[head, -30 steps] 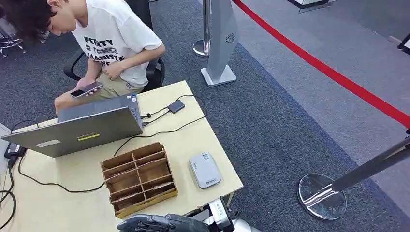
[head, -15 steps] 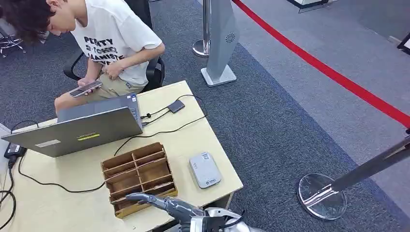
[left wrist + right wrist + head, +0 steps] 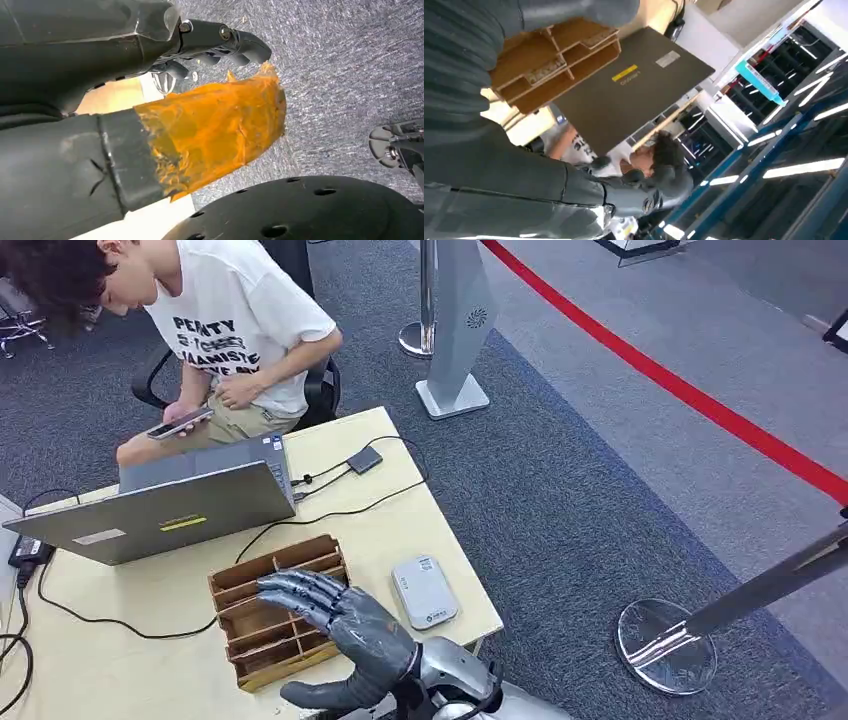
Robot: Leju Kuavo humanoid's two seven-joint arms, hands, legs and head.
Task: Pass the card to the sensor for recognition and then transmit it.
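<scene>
Pale wood table (image 3: 120, 660) on grey carpet (image 3: 560, 500). Far left: cables (image 3: 60, 612), open laptop (image 3: 165, 510); seated person (image 3: 215, 330) behind it holds phone (image 3: 178, 423). Wooden slotted organizer (image 3: 285, 610) mid-table; card not discernible. Right hand (image 3: 340, 625) above organizer, fingers spread, holding nothing. Grey sensor (image 3: 424, 591) just right of organizer. Left hand (image 3: 150, 100) over floor, grip unclear. Red line (image 3: 700, 400), stanchion base (image 3: 665, 645) far right.

table (image 3: 120, 660): pale wood | on it: laptop (image 3: 160, 512), wooden divider box (image 3: 262, 620), grey sensor (image 3: 423, 591), black cables (image 3: 330, 512)
</scene>
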